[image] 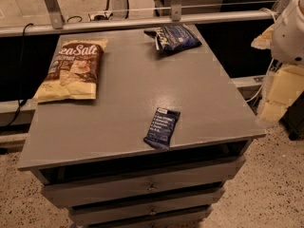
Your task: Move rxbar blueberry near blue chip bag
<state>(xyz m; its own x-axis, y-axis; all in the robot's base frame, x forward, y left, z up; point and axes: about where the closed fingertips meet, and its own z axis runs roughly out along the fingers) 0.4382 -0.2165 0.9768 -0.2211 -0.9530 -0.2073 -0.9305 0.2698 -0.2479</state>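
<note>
The rxbar blueberry [162,128] is a small flat navy bar with a white label patch. It lies near the front edge of the grey cabinet top [133,80], right of centre. The blue chip bag [175,37] is dark blue and wrinkly with white lettering, and lies at the back right of the top. The bar and the bag are far apart. My gripper [277,101] is a pale shape off the right side of the cabinet, beside the table edge and below the white arm [290,27]. It holds nothing that I can see.
A big yellow-and-brown "Sea Salt" bag [72,70] lies at the back left of the top. A metal rail [142,22] runs behind the cabinet. Drawers [152,186] sit below the top. Speckled floor lies to the right.
</note>
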